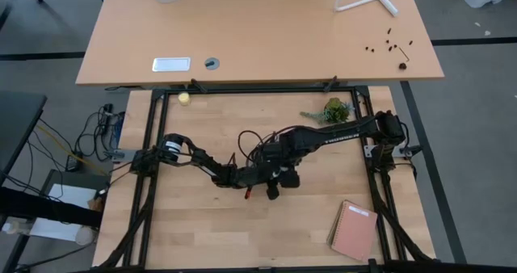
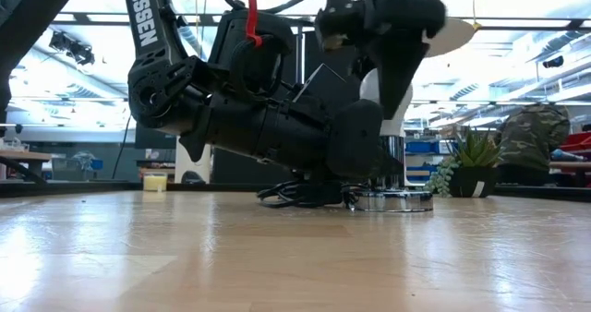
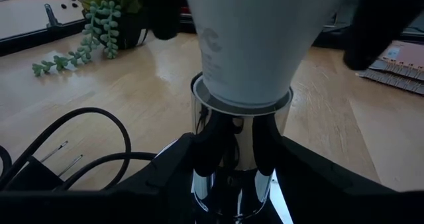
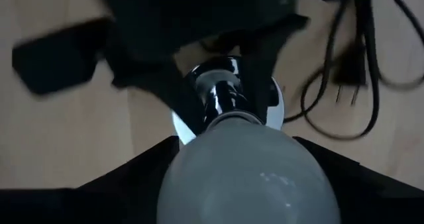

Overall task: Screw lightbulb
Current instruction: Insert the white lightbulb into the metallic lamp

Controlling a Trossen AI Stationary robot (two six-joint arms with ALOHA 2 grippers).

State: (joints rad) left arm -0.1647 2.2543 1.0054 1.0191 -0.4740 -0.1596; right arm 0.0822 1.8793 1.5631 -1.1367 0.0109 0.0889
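- While the right tool (image 4: 232, 177) comes down from above, its two dark fingers sit on either side of the lightbulb (image 4: 245, 171), closed on the white glass at the bulb's own width.
- Directly below it, the bulb's narrow end meets the mouth of the chrome socket (image 3: 238, 151), so bulb and socket share one upright axis; the long axis is vertical, straight under the right tool.
- From the side, the left tool (image 3: 232, 177) reaches in level with the bench (image 2: 277, 257), its fingers half-spread and pressed against the socket's shiny barrel, steadying it.
- Judging by this, the coming twist belongs to the right arm, turning about that vertical line; whether the threads have caught cannot be seen.
- Around the socket's base lies a black cord (image 3: 73, 144), just beside the left tool.
- Farther off stand a small potted plant (image 1: 335, 110) and a pink notebook (image 1: 354, 229), well apart.
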